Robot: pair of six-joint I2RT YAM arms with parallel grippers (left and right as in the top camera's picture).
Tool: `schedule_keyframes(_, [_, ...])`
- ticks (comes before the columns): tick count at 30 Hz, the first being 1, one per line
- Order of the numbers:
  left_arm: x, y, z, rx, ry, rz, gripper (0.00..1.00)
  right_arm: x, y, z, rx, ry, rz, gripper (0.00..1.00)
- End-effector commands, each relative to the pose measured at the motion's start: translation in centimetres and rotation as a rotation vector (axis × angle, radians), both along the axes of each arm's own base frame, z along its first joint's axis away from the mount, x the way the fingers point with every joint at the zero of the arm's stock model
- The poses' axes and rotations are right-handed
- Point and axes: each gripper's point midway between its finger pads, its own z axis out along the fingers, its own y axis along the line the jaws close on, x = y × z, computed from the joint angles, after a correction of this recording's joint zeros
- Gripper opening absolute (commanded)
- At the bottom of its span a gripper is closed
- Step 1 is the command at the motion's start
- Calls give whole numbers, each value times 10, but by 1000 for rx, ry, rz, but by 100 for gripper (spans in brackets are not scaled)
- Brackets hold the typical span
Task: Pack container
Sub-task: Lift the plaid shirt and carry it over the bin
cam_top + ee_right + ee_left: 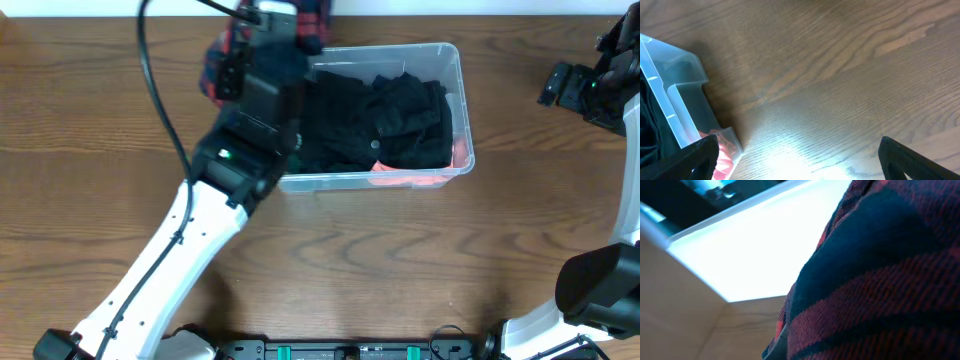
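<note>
The clear plastic container (458, 70) stands at the back middle of the table. It holds black clothing (390, 115) and something pink-red (420, 179) at its front right corner. My left gripper (268, 30) is over the container's back left corner. It holds a red and navy plaid cloth (214, 62), which covers the right half of the left wrist view (880, 280) and hides the fingers. My right gripper (800, 160) is open and empty above bare wood to the right of the container (687, 100). It also shows in the overhead view (565, 85).
The table is brown wood (400, 270). The left arm (190, 240) crosses the table from the front left up to the container. The right arm's base (600, 290) is at the front right. A bright light patch lies on the wood under the right gripper.
</note>
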Motion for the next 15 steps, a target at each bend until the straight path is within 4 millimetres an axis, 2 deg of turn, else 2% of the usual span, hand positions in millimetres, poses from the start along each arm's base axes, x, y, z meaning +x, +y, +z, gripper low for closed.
schedule_keyframes(1, [-7,-16,14,-68,-56,-21,6,-1,-2,6,-3,-14,-16,99])
schedule_keyframes(5, [-11,-35,11,-84,-49,-65,5,-1,-2,6,-3,-14,-16,99])
schedule_keyframes(10, [-7,-59,-4,-87,-13,-136,6,-1,-2,6,-3,-14,-16,99])
schedule_keyframes(15, [1,-71,-21,-73,12,-146,6,-1,-2,6,-3,-14,-16,99])
